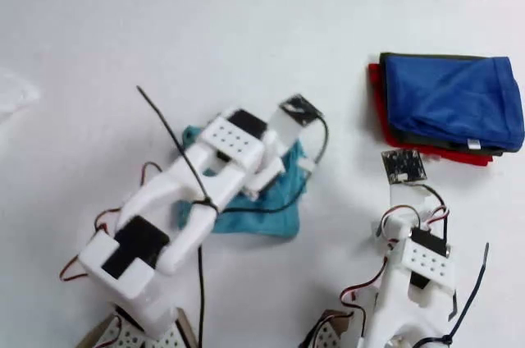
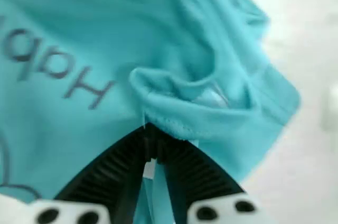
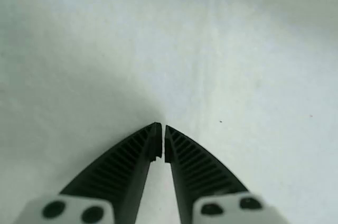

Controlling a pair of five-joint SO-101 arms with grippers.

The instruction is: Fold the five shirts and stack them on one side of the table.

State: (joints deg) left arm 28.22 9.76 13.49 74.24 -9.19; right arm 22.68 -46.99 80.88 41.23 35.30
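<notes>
We have the table [image 1: 82, 52] with the stack [image 1: 451, 102] at its far right, well apart from the teal shirt [image 1: 283, 196], which is bunched mid-table. Our left gripper [image 2: 149, 129] is clamped on the shirt's hem. Our right gripper [image 3: 160, 128] is clenched on nothing and sits nearer the stack.

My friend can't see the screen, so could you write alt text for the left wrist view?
The left tool is shut on a bunched fold of a teal shirt with grey lettering, which lies crumpled on the white table.
</notes>
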